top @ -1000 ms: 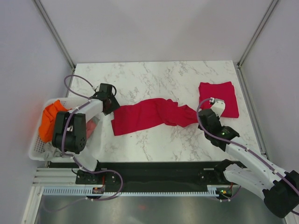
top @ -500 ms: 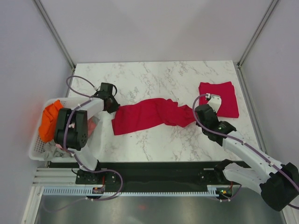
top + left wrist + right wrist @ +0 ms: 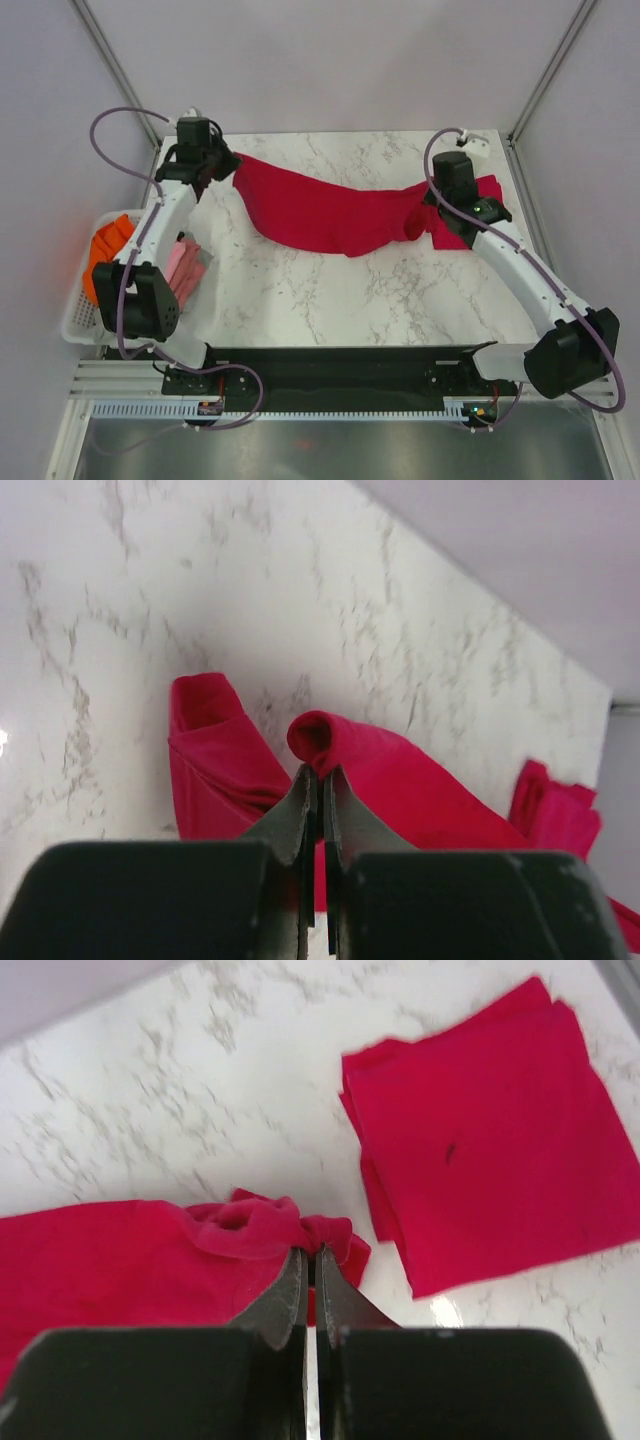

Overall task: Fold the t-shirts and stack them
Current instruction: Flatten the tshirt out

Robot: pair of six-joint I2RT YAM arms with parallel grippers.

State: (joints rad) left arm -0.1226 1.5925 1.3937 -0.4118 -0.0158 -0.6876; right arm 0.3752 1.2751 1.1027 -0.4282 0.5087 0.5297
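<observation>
A white tabletop (image 3: 330, 290) veined in grey is enclosed by pale walls (image 3: 330, 60), with metal posts (image 3: 115, 65) set at the far corners. A white slatted basket (image 3: 72, 322) is placed at its left edge. An orange cloth (image 3: 105, 250) is piled inside, and a pink cloth (image 3: 187, 268) is draped at the basket's right side. A black strip (image 3: 350, 362) is laid along the near edge.

Stretched shirt (image 3: 330, 212) centre, folded shirt (image 3: 490, 1130) right, basket (image 3: 73, 318) left

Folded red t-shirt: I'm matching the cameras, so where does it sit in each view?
Top external: folded t-shirt far right, partly under the right arm.
Left wrist: lower right edge.
Right wrist: upper right.
Shared landmark: the stretched t-shirt beside it.
</observation>
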